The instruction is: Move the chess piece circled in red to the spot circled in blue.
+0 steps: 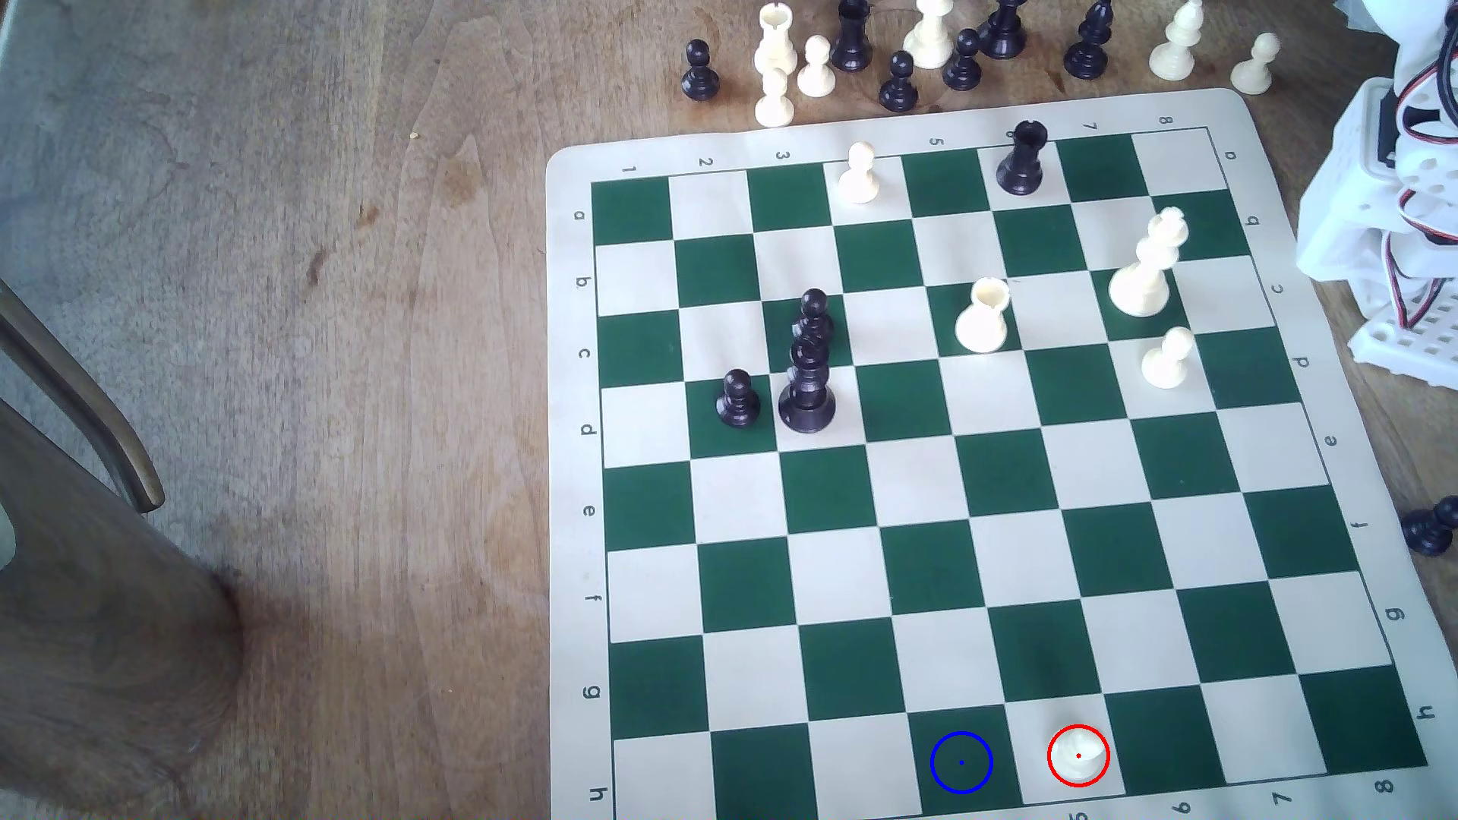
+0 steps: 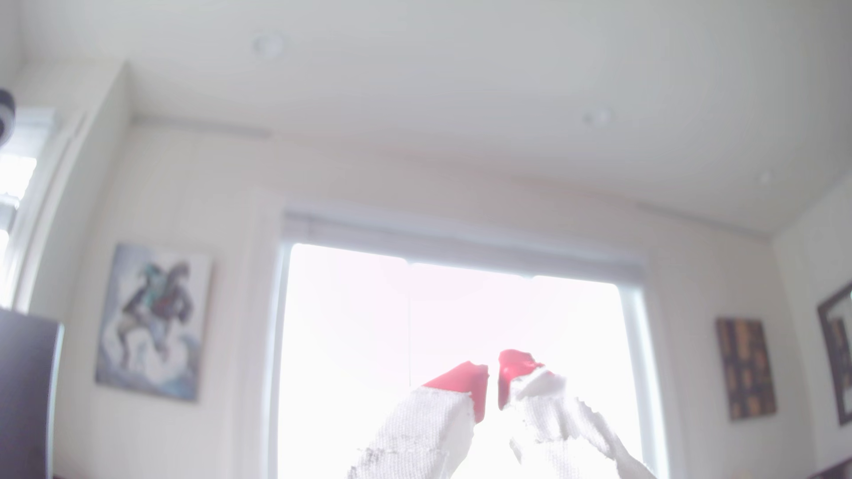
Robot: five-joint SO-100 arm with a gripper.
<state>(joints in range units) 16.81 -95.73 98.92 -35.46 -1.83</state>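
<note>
The chess piece point(image 1: 1078, 754), a small cream-white pawn ringed in red, stands on a cream square in the board's nearest row in the exterior view. One square to the exterior view's left lies the spot point(image 1: 961, 762), a dark green square with a blue ring and centre dot. In the wrist view my gripper point(image 2: 492, 375) points up at a bright window and the ceiling. Its white, red-tipped fingers point(image 2: 463, 382) stand almost together with a thin gap and nothing between them. The arm's white base point(image 1: 1400, 205) sits at the exterior view's far right edge.
On the green and cream board point(image 1: 978, 489) stand a cream rook point(image 1: 983, 315), a cream king point(image 1: 1148, 264), two cream pawns point(image 1: 1168, 359) and black pieces point(image 1: 806, 370). Several spare pieces point(image 1: 931, 47) crowd the table beyond the board. A black piece point(image 1: 1432, 527) lies off the right edge.
</note>
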